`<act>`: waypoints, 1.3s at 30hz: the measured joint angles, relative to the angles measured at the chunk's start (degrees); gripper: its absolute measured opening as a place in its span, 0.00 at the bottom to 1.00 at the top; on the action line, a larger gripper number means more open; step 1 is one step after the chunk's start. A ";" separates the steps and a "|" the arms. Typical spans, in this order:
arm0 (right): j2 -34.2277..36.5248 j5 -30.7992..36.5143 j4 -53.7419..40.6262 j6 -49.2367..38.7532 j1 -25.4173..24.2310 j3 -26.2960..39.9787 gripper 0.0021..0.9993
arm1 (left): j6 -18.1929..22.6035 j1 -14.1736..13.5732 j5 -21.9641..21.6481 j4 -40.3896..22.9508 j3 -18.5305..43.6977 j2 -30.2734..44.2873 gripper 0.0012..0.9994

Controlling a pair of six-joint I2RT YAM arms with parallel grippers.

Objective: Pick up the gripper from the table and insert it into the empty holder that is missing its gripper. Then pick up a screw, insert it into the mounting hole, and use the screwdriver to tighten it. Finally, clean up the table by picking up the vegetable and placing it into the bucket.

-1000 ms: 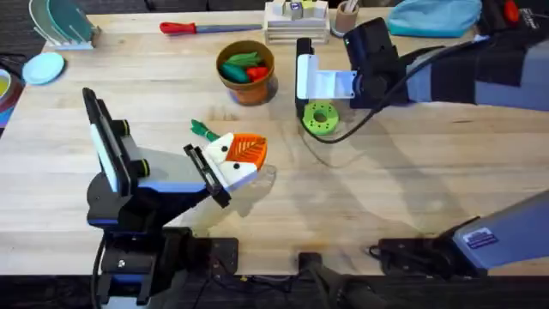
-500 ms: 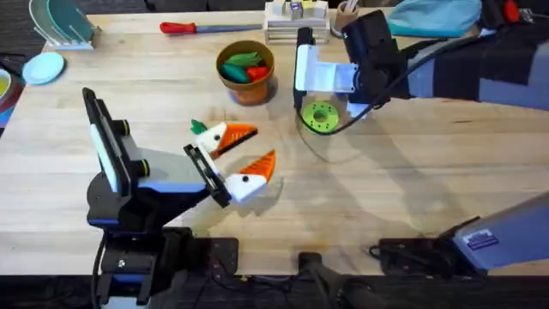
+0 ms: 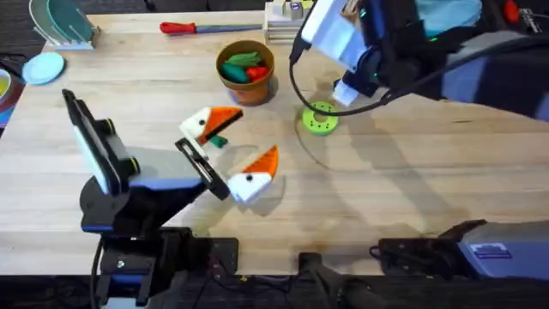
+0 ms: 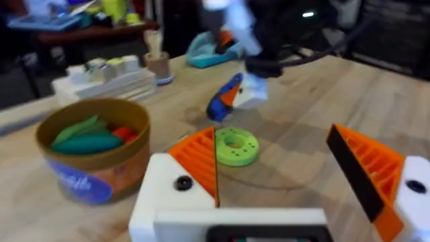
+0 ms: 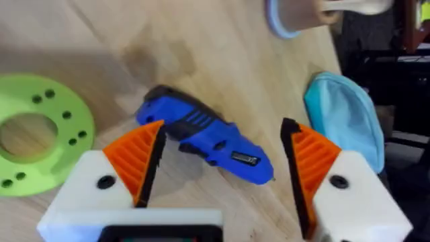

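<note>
Dark floor (image 3: 17,43) beyond tabletop edge

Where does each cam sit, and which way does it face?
Overhead: above the arm bases, facing down and forward over the table; both arms show.
Left wrist: low on the left arm, facing across the table at the bucket and disc; its own left gripper shows, open.
Right wrist: on the raised right arm, facing down at the screwdriver; its own right gripper shows, open either side of it.
Shared: the disc is in all three.
</note>
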 joint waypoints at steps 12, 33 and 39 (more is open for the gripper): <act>-3.43 -1.86 -0.04 3.78 0.52 0.13 0.99 | -9.67 0.00 -28.74 -34.94 27.27 5.90 0.99; -3.43 -2.25 0.22 3.98 3.48 0.13 0.99 | -15.66 0.00 -44.22 -60.85 59.25 71.52 0.99; -3.44 -2.25 0.22 3.98 3.48 0.13 0.99 | -25.54 0.00 -44.22 -58.03 59.25 79.88 0.99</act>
